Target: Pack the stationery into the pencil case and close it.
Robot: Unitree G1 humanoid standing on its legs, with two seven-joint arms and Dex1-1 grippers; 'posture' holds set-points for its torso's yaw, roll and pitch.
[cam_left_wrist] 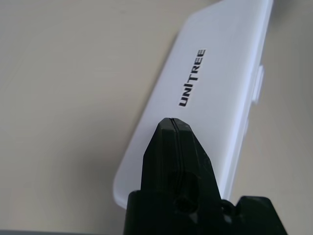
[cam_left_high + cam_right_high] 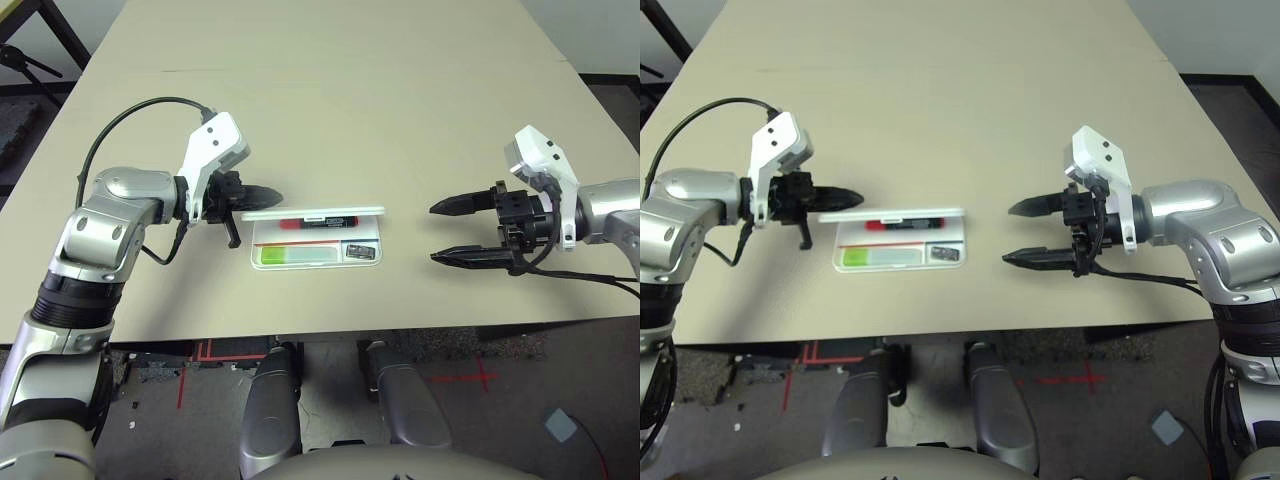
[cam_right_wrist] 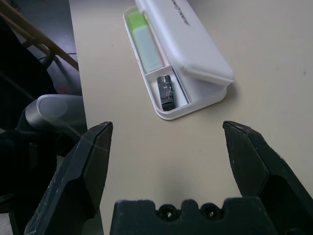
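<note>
Case (image 2: 316,243): white, flat, rounded corners. I log it near the front edge of the desk (image 2: 330,110), between my two arms, closer to the left one. Lid (image 2: 313,213) partly raised, hinged along the far side, hanging over the tray; "UNITREE" reads on its outer face in the left wrist view.

Contents, as I see them through the opening:
- Highlighter (image 2: 295,256): pale green body, bright green cap toward my left, lying in the front compartment.
- Marker (image 2: 318,224): black with red showing, lying along the back of the tray under the lid.
- Eraser-like block: small, black and silver, in its own small compartment at the right end of the tray, beside the highlighter's end.

Left end effector (image 2: 262,191): fingers pressed together with only a thin seam between them, nothing held. The tip sits at the left end of the lid, just beside or touching its edge; I cannot tell which.

Right end effector (image 2: 447,233): fingers spread wide, nothing between them, pointing toward the case from its right, well apart from it and above bare desk.
</note>
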